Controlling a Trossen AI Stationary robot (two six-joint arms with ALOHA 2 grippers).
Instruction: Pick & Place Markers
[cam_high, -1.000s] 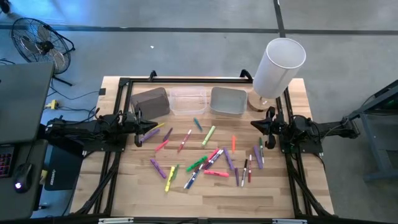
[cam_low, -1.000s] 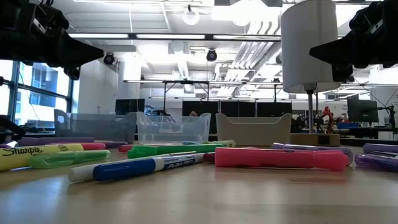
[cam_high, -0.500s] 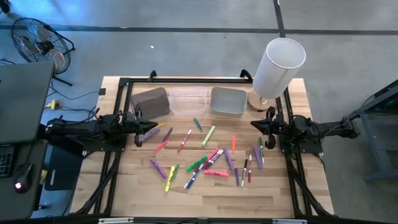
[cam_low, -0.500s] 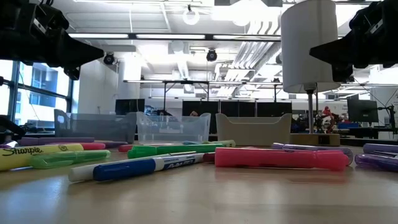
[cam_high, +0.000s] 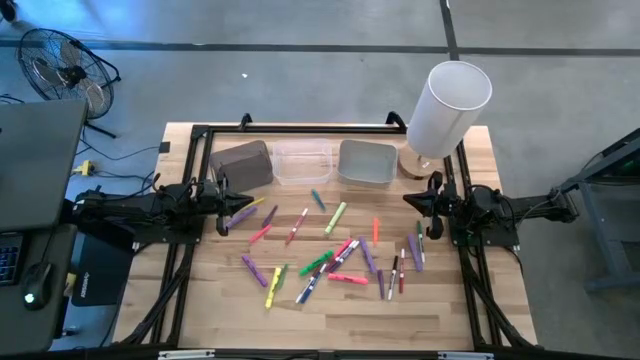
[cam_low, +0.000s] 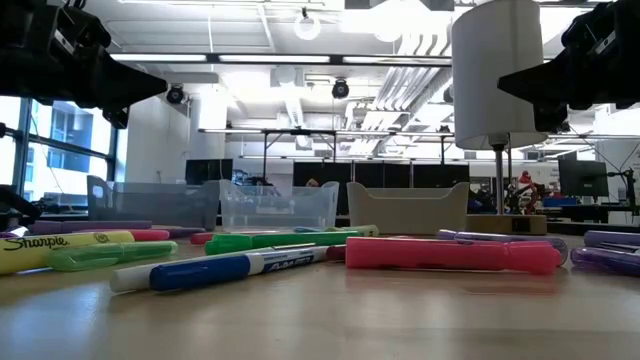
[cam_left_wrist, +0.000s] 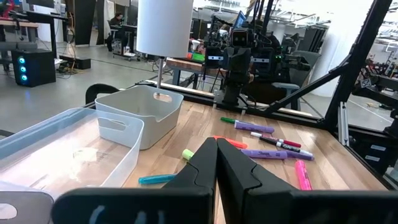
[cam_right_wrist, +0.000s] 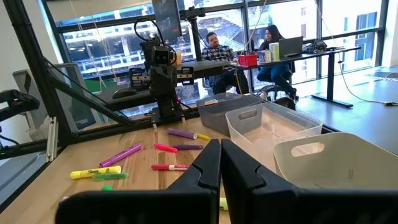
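Note:
Several markers (cam_high: 330, 257) in purple, pink, green, yellow, orange and blue lie flat and scattered across the middle of the wooden table (cam_high: 230, 310); a pink one (cam_low: 450, 253) and a green one (cam_low: 285, 240) show close up in the low view. My left gripper (cam_high: 222, 205) is shut and held level above the table's left side, empty. My right gripper (cam_high: 424, 203) is shut and held level above the right side, empty. Each wrist view shows its own shut fingers (cam_left_wrist: 216, 163) (cam_right_wrist: 220, 163) pointing across the table.
Three small bins stand in a row along the far edge: a dark grey one (cam_high: 242, 165), a clear one (cam_high: 302, 163) and a light grey one (cam_high: 366, 162). A tall white cylinder on a stand (cam_high: 445, 108) rises at the far right. People sit at desks beyond the table.

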